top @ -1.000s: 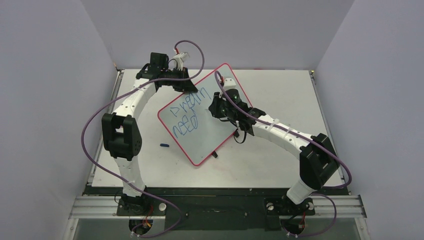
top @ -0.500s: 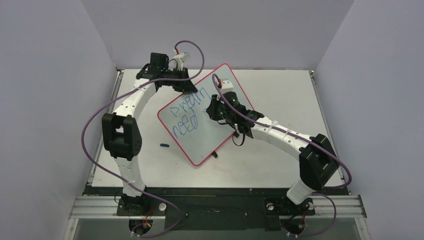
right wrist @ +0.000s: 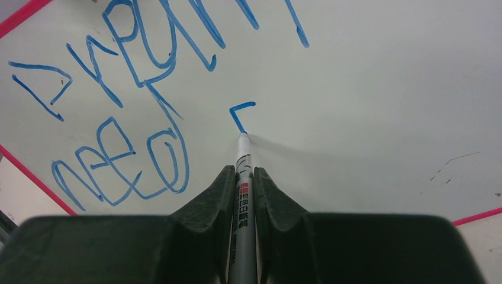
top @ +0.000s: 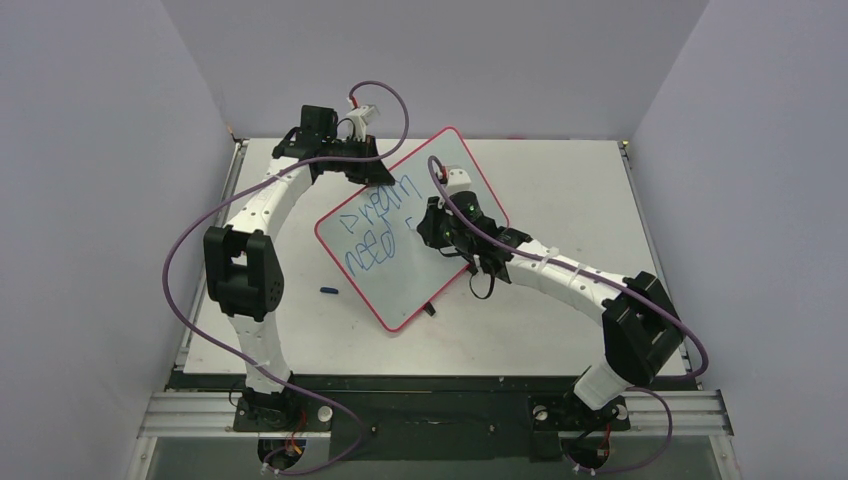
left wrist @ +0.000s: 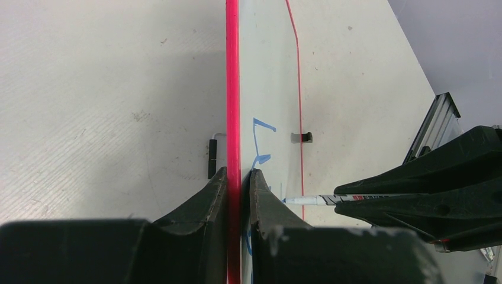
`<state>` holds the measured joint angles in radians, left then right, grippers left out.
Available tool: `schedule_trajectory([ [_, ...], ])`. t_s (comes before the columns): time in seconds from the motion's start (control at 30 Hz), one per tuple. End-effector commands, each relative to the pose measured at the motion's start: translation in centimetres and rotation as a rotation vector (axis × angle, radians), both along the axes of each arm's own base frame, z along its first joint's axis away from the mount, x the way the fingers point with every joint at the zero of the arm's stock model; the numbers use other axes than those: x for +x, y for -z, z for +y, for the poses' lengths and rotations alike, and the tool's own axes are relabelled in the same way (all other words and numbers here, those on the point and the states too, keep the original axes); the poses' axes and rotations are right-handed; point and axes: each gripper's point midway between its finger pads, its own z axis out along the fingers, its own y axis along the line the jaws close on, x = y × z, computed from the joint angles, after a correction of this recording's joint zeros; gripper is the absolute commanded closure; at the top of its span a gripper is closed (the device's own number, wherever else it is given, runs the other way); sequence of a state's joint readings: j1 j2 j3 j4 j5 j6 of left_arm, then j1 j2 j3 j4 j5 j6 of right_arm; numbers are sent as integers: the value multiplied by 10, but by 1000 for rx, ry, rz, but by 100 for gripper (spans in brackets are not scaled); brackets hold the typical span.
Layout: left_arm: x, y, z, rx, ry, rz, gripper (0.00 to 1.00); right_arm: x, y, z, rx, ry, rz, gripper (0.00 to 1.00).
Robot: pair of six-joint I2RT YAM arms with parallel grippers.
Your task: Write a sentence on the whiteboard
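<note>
The whiteboard [top: 398, 292] sits turned diagonally near the middle of the table [top: 570, 180], one corner pointing to the far wall. The sentence [right wrist: 118, 100] runs across it in wobbly blue marker: a top row that reads roughly "Dream" and, under it, "need".

To the right of "need" there is now a small hooked stroke [right wrist: 240, 112], a short bar with a leg dropping from its left end. A second ago that patch of board was bare, so a third word has just been started.

My right gripper [right wrist: 242, 173] is clamped narrowly around a white marker [right wrist: 243, 155], its tip pressed to the board at the foot of the new stroke. My right arm has edged slightly toward the near side of the board as the line came down.

My left gripper [left wrist: 237, 173] is pinched shut on the board's red rim [left wrist: 232, 89] at its far-left edge and has not moved, steadying the board. A black foot of the board's stand sits on the table below, behind the board.

A small blue object [top: 329, 291], too small to identify, lies on the table near the board's left corner.

I judge the sentence unfinished, with most of this word left to write.
</note>
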<state>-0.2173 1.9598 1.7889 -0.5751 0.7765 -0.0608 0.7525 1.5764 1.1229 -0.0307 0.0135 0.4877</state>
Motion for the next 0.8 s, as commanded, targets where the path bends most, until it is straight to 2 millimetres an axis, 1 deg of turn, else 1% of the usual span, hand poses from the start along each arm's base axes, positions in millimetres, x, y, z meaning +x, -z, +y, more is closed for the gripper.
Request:
schedule_trajectory([
  [0.0, -12, -16, -12, 41, 87, -133, 100, 5, 1, -15, -17, 53, 6, 100],
  [0.17, -12, -17, -12, 42, 87, -133, 100, 14, -6, -15, -30, 69, -2, 100],
  [0.2, -12, -17, -12, 42, 87, -134, 100, 17, -11, -14, -25, 70, -9, 100],
  [0.23, -12, -18, -12, 42, 88, -135, 100, 18, -10, -15, -31, 75, -9, 100],
  [0.27, -13, -18, -12, 42, 88, -135, 100, 20, -15, -14, -27, 76, -16, 100],
  [0.37, -13, -17, -13, 44, 91, -136, 100, 22, -16, -11, -26, 75, -16, 100],
  [0.7, -15, -17, -14, 46, 97, -136, 100, 33, -31, -3, -9, 78, -38, 100],
  [0.73, -15, -16, -14, 46, 97, -134, 100, 33, -30, -3, -16, 77, -37, 100],
  [0.77, -15, -16, -14, 46, 97, -135, 100, 35, -34, -2, -11, 76, -42, 100],
])
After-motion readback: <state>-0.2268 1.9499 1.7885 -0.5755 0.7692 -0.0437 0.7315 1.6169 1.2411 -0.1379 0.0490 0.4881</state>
